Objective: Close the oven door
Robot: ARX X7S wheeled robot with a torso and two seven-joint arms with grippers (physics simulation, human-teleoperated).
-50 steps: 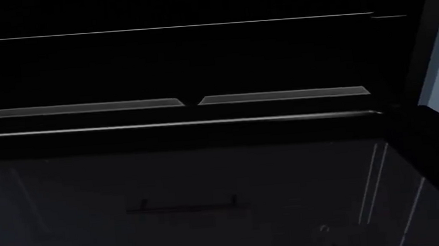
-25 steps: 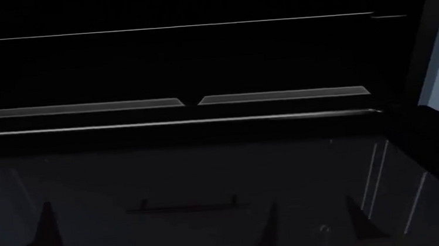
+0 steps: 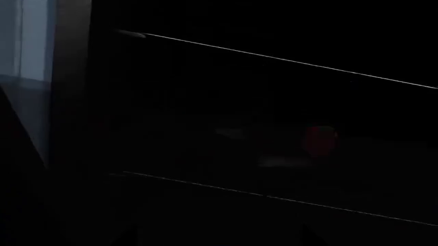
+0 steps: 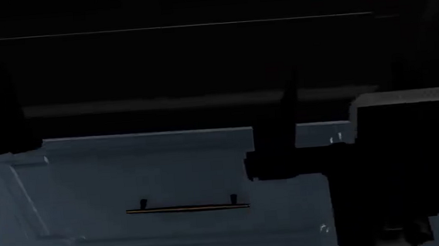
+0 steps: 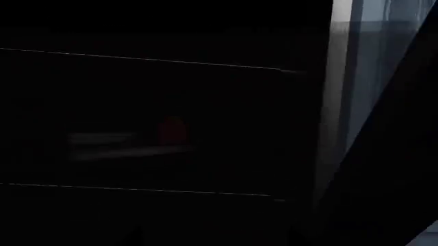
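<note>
We see 1 dark arm point(image 4: 396, 168) rising at the right before the blue-grey drawer front point(image 4: 153, 181); its jaws are hidden, so we cannot tell their state.

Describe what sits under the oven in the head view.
A blue-grey drawer front with a slim brass handle sits there. Its right part is covered by a dark arm silhouette, and the drawer's inside cannot be seen.
</note>
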